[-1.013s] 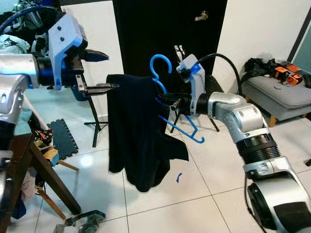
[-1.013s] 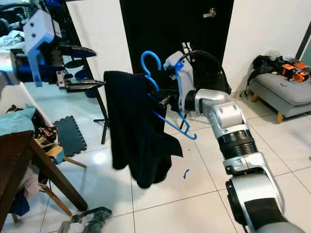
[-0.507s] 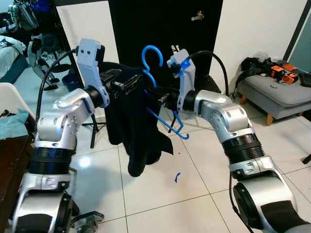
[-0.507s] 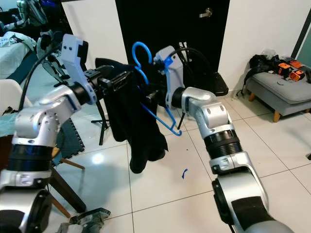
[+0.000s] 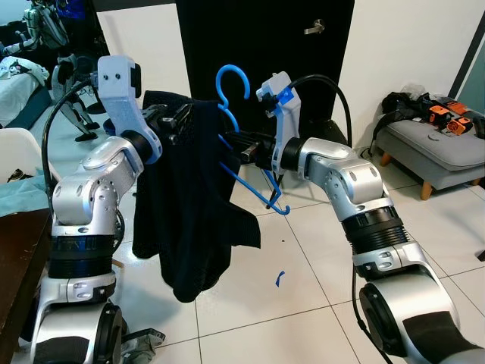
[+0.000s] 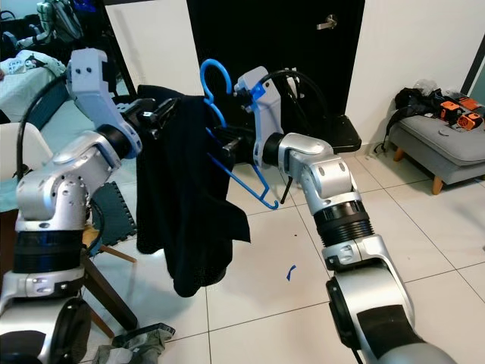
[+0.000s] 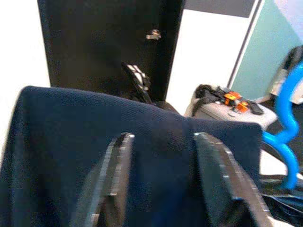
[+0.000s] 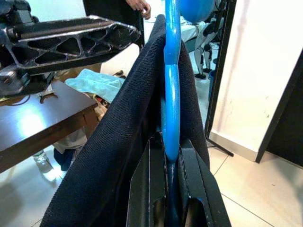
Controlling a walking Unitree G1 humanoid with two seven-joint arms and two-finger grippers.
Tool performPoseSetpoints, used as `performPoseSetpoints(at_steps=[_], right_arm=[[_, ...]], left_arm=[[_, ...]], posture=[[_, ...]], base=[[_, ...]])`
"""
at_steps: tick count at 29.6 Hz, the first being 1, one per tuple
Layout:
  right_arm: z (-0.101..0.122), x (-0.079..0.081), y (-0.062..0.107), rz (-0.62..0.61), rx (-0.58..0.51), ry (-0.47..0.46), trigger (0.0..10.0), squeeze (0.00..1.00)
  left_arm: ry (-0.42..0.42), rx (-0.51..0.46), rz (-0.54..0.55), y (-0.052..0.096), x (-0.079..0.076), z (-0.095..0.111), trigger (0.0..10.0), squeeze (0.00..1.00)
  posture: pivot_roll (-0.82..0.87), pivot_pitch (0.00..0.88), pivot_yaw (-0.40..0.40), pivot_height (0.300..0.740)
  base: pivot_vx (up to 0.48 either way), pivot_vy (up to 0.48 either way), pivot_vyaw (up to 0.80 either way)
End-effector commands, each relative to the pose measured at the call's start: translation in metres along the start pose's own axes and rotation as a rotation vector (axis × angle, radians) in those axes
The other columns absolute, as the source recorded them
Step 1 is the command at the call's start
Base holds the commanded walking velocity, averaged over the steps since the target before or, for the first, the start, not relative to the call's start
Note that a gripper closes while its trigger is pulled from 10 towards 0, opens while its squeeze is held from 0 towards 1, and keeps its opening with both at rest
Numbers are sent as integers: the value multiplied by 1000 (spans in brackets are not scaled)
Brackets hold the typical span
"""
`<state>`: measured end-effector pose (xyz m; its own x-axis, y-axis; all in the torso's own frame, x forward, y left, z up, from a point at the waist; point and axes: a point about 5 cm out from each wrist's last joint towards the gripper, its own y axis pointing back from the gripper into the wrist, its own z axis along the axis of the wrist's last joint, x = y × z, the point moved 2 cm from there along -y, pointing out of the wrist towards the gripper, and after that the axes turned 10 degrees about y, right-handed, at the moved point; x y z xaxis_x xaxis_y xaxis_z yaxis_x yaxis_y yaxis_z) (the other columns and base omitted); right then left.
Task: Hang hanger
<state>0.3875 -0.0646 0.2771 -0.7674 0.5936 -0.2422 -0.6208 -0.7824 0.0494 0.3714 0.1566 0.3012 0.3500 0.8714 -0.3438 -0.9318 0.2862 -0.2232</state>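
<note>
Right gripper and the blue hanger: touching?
Touching. In the right wrist view the right gripper has both black fingers pressed against the blue hanger, with no gap on either side.

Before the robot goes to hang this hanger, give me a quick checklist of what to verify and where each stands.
1. Right gripper clamped on the blue hanger: ok.
2. Dark garment draped over the hanger: ok, though bunched and uneven.
3. Left gripper fingers in front of the garment, below its top fold, open: ok.
4. Hanger hook free and pointing up: ok.
5. Rail or rod to hang it on: cannot tell.
</note>
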Motion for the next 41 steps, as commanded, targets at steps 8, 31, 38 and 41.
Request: performPoseSetpoints(at_steps=[8, 31, 38, 41], right_arm=[[22, -3, 0, -13, -92, 34, 0, 0], [38, 13, 1, 94, -160, 42, 0, 0], [40, 16, 1, 117, -169, 48, 0, 0], [40, 16, 2, 117, -169, 48, 0, 0]], left_arm=[[181, 62, -118, 5, -22, -14, 10000, 518], [147, 145, -131, 12, -23, -27, 10000, 0], [134, 125, -144, 12, -25, -25, 9608, 0], [129, 110, -146, 12, -24, -22, 0, 0]], posture=[[13, 0, 85, 740], [11, 0, 89, 740], [9, 0, 89, 740], [12, 0, 88, 740]], base=[[0, 0, 0], [0, 0, 0], [0, 0, 0], [0, 0, 0]])
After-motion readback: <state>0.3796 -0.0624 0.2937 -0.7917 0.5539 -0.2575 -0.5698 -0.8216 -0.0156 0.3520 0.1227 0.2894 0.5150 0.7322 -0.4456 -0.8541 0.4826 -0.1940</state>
